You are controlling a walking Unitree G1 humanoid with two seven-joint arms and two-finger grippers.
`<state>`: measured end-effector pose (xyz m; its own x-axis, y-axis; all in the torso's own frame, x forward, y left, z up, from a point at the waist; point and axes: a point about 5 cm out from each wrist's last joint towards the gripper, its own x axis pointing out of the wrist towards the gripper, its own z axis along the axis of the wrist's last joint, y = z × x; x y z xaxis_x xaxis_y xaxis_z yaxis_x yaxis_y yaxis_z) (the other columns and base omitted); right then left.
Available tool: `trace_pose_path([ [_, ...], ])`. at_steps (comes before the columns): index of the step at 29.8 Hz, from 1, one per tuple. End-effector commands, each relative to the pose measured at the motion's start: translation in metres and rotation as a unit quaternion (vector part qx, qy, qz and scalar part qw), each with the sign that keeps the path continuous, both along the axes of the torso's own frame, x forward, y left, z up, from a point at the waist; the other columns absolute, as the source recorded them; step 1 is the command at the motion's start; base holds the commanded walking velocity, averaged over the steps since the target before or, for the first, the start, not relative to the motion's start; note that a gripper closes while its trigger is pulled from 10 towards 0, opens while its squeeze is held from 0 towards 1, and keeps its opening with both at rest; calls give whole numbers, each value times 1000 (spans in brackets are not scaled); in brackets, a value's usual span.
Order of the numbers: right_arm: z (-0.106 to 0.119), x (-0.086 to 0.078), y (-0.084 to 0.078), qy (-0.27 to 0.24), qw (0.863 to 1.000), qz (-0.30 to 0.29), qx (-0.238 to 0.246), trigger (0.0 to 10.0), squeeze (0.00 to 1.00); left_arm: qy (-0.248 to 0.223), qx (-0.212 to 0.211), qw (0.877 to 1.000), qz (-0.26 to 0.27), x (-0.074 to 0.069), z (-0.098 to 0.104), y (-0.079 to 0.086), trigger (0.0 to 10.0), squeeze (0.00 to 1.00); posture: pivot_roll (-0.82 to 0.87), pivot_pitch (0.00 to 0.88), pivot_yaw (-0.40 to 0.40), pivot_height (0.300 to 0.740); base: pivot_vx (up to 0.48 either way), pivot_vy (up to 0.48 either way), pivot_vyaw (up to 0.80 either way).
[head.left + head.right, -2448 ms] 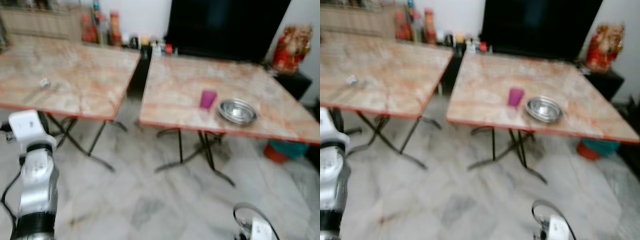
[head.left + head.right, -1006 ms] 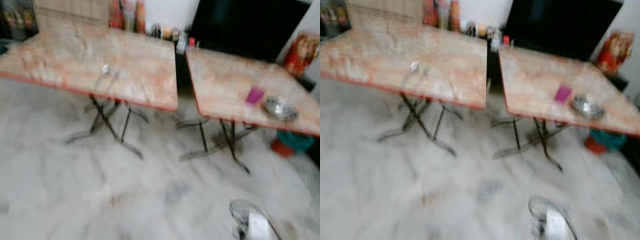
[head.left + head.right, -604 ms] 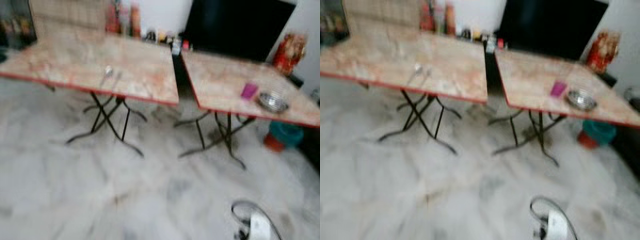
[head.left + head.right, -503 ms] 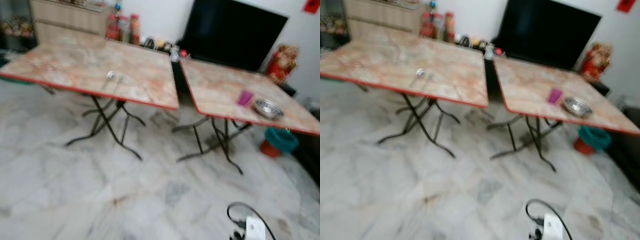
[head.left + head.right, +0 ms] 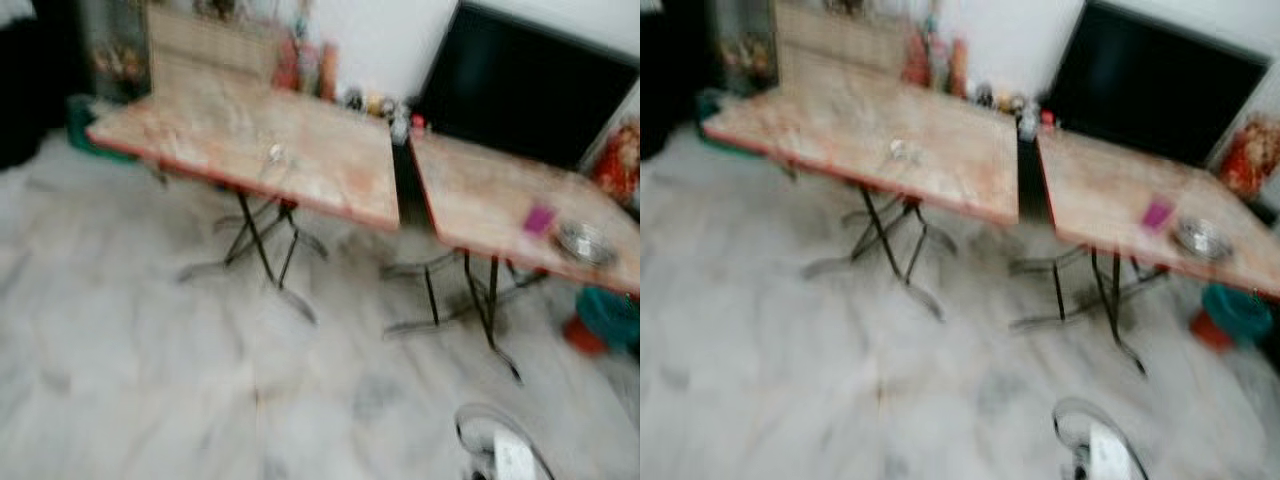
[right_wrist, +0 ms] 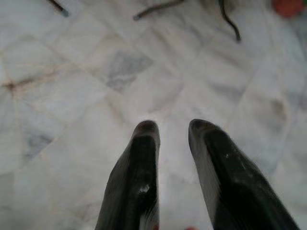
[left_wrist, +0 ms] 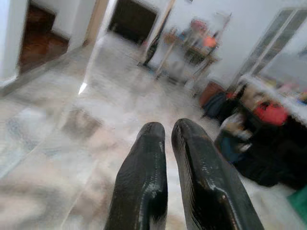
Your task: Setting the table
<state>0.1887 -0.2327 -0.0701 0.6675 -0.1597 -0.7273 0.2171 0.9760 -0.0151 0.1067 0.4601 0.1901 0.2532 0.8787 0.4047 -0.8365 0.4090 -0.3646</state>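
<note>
**Camera swings left, tables slide right**

The whole head view has shifted since a moment ago, so the camera has turned; nothing on the tables has moved. The steel bowl (image 5: 585, 243) sits on the right table (image 5: 480, 200), the pink cup (image 5: 539, 218) just beside it. Left of that table stands a second table (image 5: 330, 160). The left gripper (image 7: 167, 134) is nearly closed and empty, the right gripper (image 6: 172, 128) slightly parted, empty, above marble floor (image 6: 72, 72)
</note>
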Motion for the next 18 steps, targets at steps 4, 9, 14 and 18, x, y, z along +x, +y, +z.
trace_pose_path([
  [4,12,23,0,-21,999,27,-8,10000,0,-57,45,992,-100,58,33,-25,10000,0,281,49,-318,740,365,0,0],
  [9,23,35,-8,-67,997,-33,2,10000,0,-7,11,991,-135,89,21,-25,10000,0,215,0,-231,740,266,0,0],
  [14,19,22,-18,-65,996,-68,2,10000,0,35,-3,986,-165,114,4,-42,10000,0,197,0,-193,740,0,0,0],
  [18,11,7,-19,-50,995,-86,1,10000,0,140,21,968,-209,142,-10,-61,10000,0,166,0,-153,740,0,0,0],
])
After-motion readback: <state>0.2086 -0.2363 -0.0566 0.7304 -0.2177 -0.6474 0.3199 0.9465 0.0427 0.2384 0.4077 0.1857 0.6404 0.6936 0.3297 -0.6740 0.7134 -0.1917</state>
